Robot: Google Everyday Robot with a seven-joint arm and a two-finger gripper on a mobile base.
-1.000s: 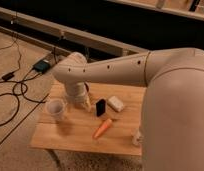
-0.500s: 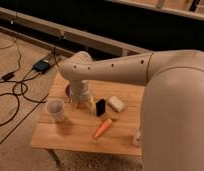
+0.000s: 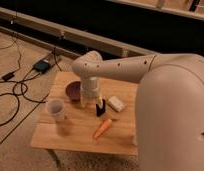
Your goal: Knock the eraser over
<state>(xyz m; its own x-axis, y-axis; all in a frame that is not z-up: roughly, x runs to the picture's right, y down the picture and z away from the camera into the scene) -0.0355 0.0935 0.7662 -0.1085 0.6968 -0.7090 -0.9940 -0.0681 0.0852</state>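
While the eraser [image 3: 100, 108] stands upright, hand [image 3: 92, 103] raised just beside it, grip state unclear

On wooden table [image 3: 70, 142]: white cup [image 3: 55, 108] left, dark bowl [image 3: 72, 91] behind it, just left of gripper [image 3: 92, 103] at mid-table; white block [image 3: 115, 103] right, carrot [image 3: 102, 128] in front. Cables [image 3: 15, 92], black box [image 3: 42, 65] on floor.

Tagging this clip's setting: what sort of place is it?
Probably a lab or test space: a low wooden table on the floor, with loose cables and a power brick beside it. The gripper hangs over the table, right by the eraser.
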